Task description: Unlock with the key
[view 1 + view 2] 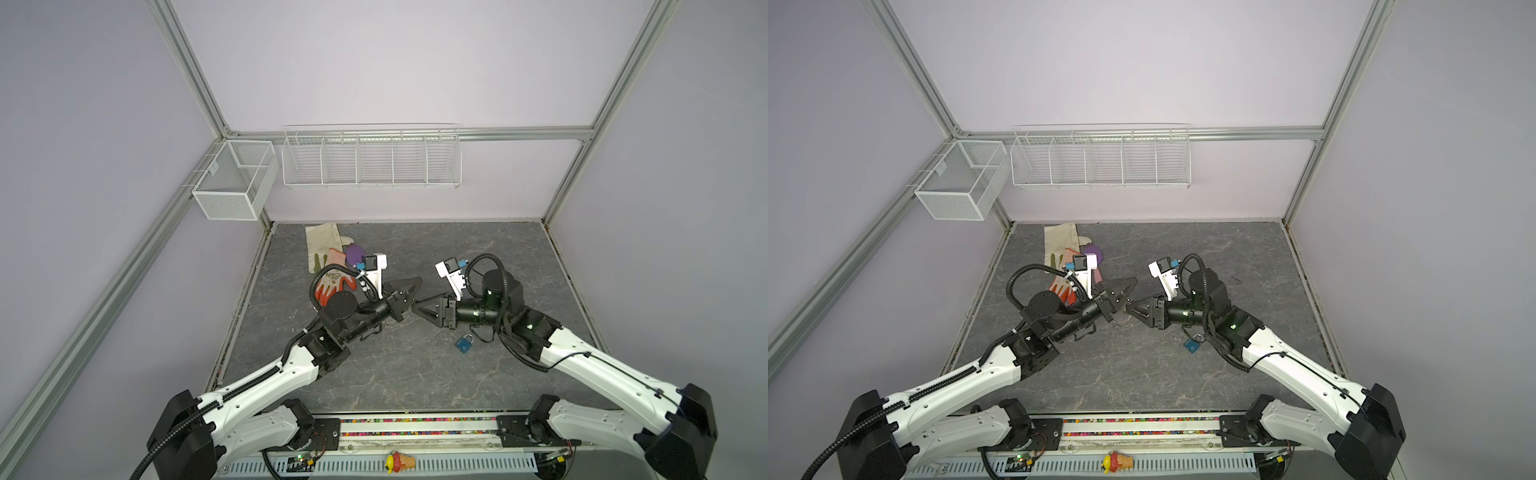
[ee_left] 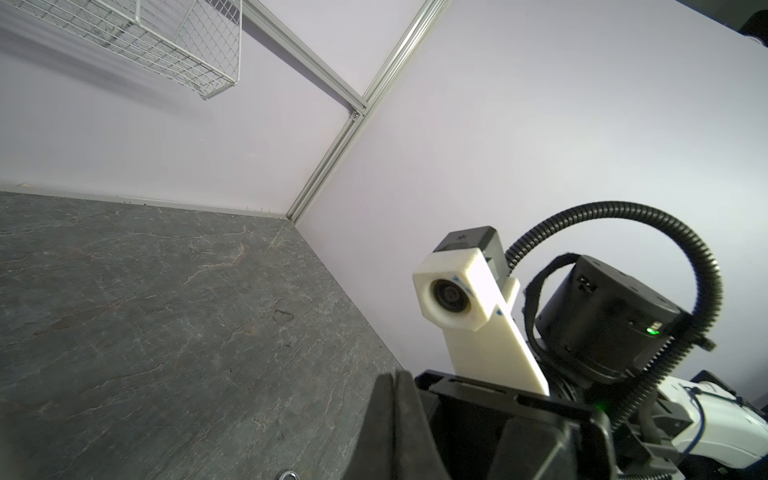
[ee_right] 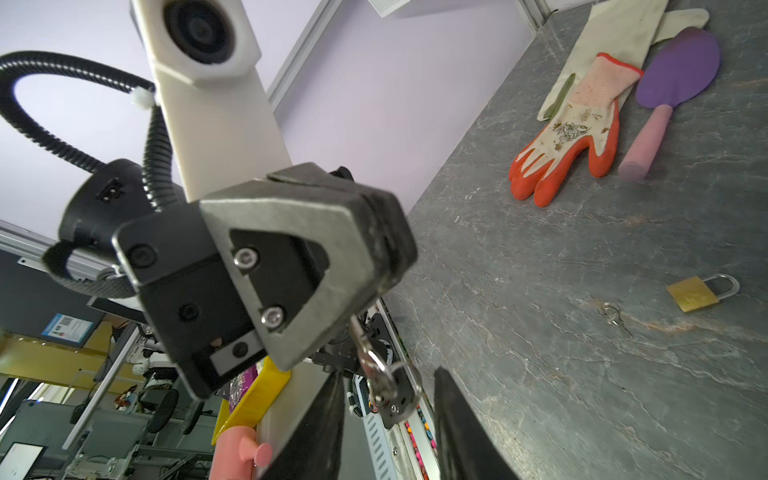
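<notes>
Lilac walls (image 1: 395, 62) in an aluminium frame (image 1: 519, 134) are boxing in the grey marbled surface (image 1: 415, 374) on three sides. A long wire rack (image 1: 372, 160) is hanging on the far wall and a mesh basket (image 1: 232, 183) in the left corner, both well above the stone. The left arm (image 1: 266, 382) and right arm (image 1: 590, 361) are reaching inward and meeting tip to tip over the middle. Bare stone is showing along the far edge, down the right side and across the near strip. The far left corner is carrying a beige glove (image 1: 322, 241), an orange-and-white glove (image 3: 573, 133) overlapping it, and a purple scoop with a pink handle (image 3: 677, 70) just beside them. A blue padlock (image 1: 464, 344) is lying under the right wrist. A brass padlock (image 3: 692, 294) is lying flat on open stone, with a small metal ring (image 3: 611, 312) near it. The left pincer (image 3: 392, 253) is clamping shut on the key (image 3: 365, 353), which is dangling between the parted fingers (image 3: 324, 419) of the right pincer (image 3: 388, 372).
</notes>
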Motion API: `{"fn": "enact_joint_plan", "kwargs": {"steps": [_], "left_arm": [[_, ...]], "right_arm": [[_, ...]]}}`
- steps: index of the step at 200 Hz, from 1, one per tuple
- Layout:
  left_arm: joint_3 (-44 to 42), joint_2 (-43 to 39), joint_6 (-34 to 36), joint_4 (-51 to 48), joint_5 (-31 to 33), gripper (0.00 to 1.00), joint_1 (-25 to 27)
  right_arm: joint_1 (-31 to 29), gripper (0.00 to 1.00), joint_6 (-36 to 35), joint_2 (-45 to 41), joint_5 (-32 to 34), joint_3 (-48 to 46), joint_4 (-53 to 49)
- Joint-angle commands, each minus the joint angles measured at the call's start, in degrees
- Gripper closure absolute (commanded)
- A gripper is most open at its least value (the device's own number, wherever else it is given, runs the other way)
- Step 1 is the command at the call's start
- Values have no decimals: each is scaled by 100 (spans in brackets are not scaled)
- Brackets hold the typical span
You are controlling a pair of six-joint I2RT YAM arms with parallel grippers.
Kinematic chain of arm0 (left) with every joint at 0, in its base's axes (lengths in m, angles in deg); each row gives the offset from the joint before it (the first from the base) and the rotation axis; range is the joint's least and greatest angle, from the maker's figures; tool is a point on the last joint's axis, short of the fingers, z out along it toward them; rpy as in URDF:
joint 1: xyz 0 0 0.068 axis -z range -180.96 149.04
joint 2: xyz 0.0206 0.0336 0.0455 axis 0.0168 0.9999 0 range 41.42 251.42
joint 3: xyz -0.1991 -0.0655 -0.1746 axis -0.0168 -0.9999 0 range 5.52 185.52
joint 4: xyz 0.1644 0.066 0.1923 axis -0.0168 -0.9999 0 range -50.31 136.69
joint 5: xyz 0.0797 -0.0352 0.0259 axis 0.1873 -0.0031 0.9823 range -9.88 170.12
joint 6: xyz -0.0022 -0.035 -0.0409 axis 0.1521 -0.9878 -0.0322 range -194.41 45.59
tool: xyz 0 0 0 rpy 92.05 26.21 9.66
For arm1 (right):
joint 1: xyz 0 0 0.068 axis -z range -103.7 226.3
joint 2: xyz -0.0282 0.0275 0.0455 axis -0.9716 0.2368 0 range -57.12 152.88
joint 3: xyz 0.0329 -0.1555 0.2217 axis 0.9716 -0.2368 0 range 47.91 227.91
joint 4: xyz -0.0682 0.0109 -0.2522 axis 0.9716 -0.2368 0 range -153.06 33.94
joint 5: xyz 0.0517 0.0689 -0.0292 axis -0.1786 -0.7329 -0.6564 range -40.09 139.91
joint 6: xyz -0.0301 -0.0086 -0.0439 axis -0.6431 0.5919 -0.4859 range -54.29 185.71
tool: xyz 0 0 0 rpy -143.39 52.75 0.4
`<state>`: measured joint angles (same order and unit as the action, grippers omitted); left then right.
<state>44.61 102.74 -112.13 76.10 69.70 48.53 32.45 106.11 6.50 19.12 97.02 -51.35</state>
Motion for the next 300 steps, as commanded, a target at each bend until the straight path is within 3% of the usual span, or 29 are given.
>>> {"fn": "enact_joint_plan", "kwargs": {"steps": [1,126,189,238,255,300], "left_arm": [[187,70,32,204,-91,100,-13],[240,82,28,196,-101,100,-15],[238,125,-17,227,-255,100,-14],[274,152,-17,182,-175,100,-15],[283,173,-17,166,-163,100,-10],[301,265,-77,215,-238,100,-13]], "right_arm": [[34,68,66,107,-217,-84,447],[119,80,13,-107,-214,-308,622],[135,80,21,-122,-399,-356,963],[141,85,-10,-94,-393,-397,916],[148,94,-19,-129,-367,-430,958],[151,94,-51,-134,-350,-454,1077]]}}
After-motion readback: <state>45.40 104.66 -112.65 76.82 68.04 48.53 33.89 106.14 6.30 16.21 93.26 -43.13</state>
